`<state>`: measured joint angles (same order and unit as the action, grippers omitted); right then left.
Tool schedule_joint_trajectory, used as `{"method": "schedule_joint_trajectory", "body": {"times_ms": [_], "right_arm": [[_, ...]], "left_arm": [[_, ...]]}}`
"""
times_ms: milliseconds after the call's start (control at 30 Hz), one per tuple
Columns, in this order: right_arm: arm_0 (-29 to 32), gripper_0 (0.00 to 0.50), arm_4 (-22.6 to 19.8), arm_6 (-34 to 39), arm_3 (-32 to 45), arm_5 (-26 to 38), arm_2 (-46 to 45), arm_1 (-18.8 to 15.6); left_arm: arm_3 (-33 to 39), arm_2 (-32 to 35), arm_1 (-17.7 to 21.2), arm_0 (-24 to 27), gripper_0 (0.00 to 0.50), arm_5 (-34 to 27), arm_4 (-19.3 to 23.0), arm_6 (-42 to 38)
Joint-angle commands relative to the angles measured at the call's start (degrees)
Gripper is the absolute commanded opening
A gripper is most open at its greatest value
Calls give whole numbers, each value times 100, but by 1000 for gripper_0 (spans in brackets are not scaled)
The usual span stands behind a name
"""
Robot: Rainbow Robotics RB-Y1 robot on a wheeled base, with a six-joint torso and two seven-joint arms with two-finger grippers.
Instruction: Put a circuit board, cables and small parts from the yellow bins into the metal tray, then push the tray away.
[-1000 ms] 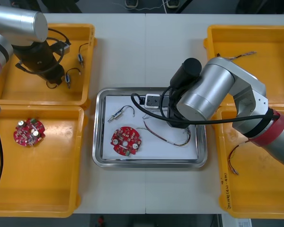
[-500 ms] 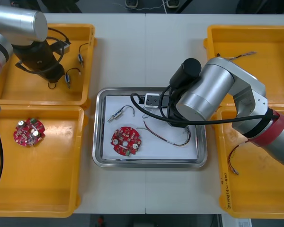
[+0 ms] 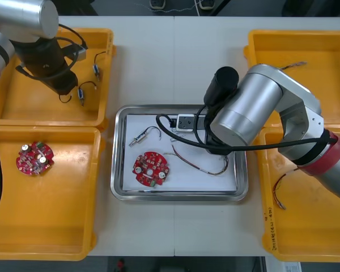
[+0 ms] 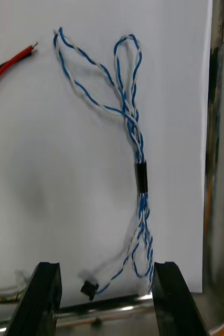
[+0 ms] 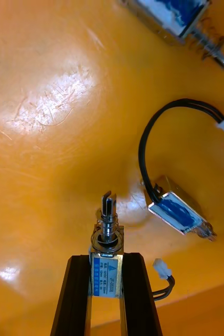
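Over the far left yellow bin (image 3: 51,107), my left gripper (image 5: 106,281) is shut on a small metal part (image 5: 106,262) with a pin sticking out ahead of the fingers. Two more small metal parts (image 5: 179,211) with black cables lie on the bin floor beyond it. The metal tray (image 3: 120,153), white inside, holds a red circuit board (image 3: 151,168), a small metal part (image 3: 143,136) and a red and yellow cable (image 3: 199,165). My right gripper (image 4: 105,294) hangs open over a twisted blue and white cable (image 4: 138,173) lying in the tray near its rim (image 4: 216,157).
Another red circuit board (image 3: 34,158) lies in the near left bin (image 3: 45,238). Loose cables sit in the far right bin (image 3: 286,67) and the near right bin (image 3: 277,192). My right arm (image 3: 255,113) covers the tray's right part in the front view.
My left gripper has shut on the small metal part and shifted slightly toward the far edge. The right arm has drawn back a little from the tray; its fingers stay open.
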<state>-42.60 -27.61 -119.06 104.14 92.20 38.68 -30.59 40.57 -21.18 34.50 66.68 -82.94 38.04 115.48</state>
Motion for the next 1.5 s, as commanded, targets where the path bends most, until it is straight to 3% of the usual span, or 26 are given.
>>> {"method": "schedule_joint_trajectory", "body": {"times_ms": [33,300,600,767,1067,1400,1500], "right_arm": [[41,500,89,-108,555,615,-555,264],[41,500,72,-3,1214,1780,-1108,334],[50,500,-16,182,1970,1780,-1970,176],[94,500,-271,419,2075,1780,-2567,-44],[841,500,-1088,1834,2409,1780,-4229,-598],[1737,500,-1335,2959,2831,1780,-5266,-861],[2124,500,-1598,3258,2849,1780,-5740,-1011]], "left_arm": [[478,396,285,302,0,-451,-210,423],[1128,554,294,302,0,-1206,-368,-34],[2587,545,250,-199,2,-2015,-95,-1247],[3299,422,171,-366,1,-2349,36,-1862],[4160,-53,-172,-489,0,-2665,370,-3330],[4767,-545,-453,-586,0,-2665,511,-4429],[4890,-791,-558,-595,1,-2586,678,-4947]]}}
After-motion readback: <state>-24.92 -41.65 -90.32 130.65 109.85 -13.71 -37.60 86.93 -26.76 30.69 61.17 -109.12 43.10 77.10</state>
